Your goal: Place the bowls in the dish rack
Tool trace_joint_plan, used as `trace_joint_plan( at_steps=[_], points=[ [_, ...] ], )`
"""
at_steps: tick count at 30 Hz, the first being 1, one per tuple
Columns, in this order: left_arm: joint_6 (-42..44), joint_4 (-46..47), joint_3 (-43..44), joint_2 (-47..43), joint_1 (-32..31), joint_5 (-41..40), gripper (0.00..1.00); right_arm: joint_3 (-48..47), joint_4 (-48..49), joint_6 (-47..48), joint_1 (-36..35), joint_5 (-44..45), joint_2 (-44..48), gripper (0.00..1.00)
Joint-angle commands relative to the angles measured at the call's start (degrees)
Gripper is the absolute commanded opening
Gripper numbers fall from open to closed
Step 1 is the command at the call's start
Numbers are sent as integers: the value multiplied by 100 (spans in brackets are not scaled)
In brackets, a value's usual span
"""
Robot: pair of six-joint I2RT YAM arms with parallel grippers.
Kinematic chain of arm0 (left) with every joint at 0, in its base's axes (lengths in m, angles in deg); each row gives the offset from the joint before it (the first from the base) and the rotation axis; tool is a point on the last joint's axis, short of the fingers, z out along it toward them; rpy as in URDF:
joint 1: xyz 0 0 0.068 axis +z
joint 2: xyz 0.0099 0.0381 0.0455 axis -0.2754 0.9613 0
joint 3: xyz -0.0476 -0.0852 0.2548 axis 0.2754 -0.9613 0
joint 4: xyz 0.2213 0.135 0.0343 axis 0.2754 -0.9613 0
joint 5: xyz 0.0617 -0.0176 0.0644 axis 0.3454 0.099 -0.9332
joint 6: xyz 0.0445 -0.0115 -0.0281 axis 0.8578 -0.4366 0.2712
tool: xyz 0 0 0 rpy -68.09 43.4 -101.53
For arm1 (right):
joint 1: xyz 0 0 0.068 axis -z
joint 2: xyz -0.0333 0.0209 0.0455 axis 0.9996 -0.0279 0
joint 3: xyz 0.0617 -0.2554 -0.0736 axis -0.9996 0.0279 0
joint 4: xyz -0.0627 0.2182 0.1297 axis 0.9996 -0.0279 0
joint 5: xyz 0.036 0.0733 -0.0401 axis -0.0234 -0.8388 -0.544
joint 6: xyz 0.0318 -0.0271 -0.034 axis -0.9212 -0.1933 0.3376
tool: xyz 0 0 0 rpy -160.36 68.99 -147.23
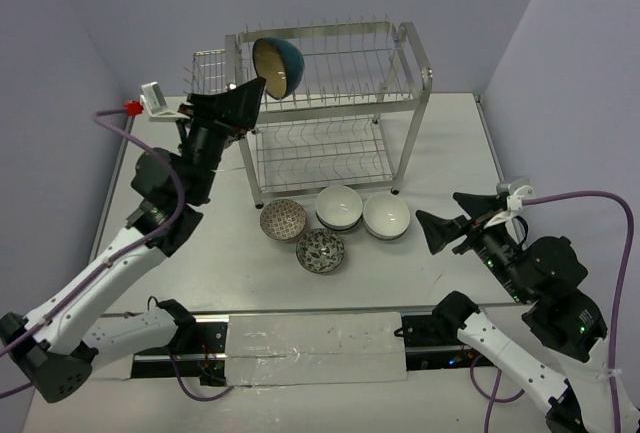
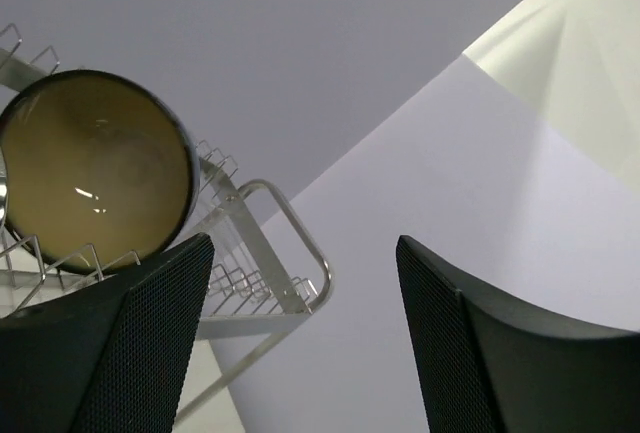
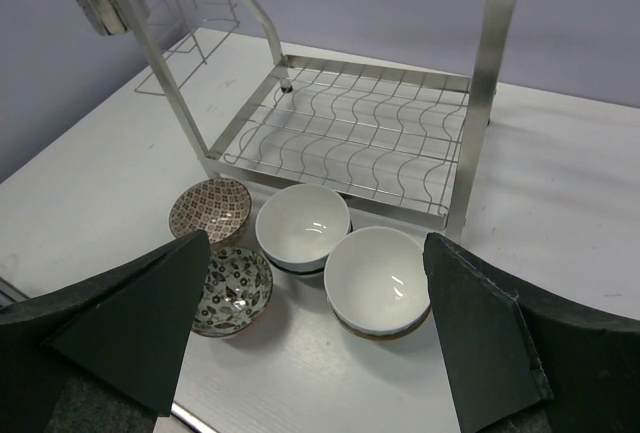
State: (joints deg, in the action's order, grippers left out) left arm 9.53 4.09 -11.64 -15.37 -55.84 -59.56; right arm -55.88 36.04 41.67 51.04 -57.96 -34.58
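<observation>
The teal bowl with the brown inside (image 1: pixel 278 67) stands on edge among the prongs at the left end of the dish rack's (image 1: pixel 415 53) upper tier. It also shows in the left wrist view (image 2: pixel 95 168). My left gripper (image 1: pixel 245 101) is open and empty just below and left of it (image 2: pixel 302 243). Two white bowls (image 1: pixel 339 207) (image 1: pixel 386 217), a reddish patterned bowl (image 1: pixel 283 220) and a dark floral bowl (image 1: pixel 320 251) sit on the table in front of the rack. My right gripper (image 1: pixel 440 233) is open and empty to their right, facing them (image 3: pixel 316 243).
The rack's lower tier (image 3: pixel 350 143) holds nothing. A small wire side basket (image 1: pixel 208 68) hangs on the rack's left end. A darker rim shows under each white bowl (image 3: pixel 378 278). A white strip (image 1: pixel 310 338) runs along the near table edge.
</observation>
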Motion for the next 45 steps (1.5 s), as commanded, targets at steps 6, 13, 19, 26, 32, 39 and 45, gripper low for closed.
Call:
trace_joint_plan(
  at_steps=[6,13,19,26,32,39,45],
  points=[
    [278,-4075,1222,-562,-22,-656,79,-42,216,-4,-52,135,-252,94],
    [1367,-4584,2046,-151,-5,-499,83,-454,401,-329,-52,135,-1015,96],
    [1799,-5683,3004,359,-5,-779,91,-1596,225,-321,-60,117,-2087,100],
    [1711,-6852,4095,746,259,-982,95,-3941,-495,276,-60,469,-3889,100],
    [1860,-7897,4694,1133,768,-543,95,-6043,-996,1059,-52,-302,-5568,95],
    [2027,-7926,4483,1116,1076,-42,95,-6397,-155,1438,-87,-709,-6387,95],
    [2528,-7513,5297,1685,1085,257,95,-5132,1102,937,-87,-147,-5818,97]
  ],
)
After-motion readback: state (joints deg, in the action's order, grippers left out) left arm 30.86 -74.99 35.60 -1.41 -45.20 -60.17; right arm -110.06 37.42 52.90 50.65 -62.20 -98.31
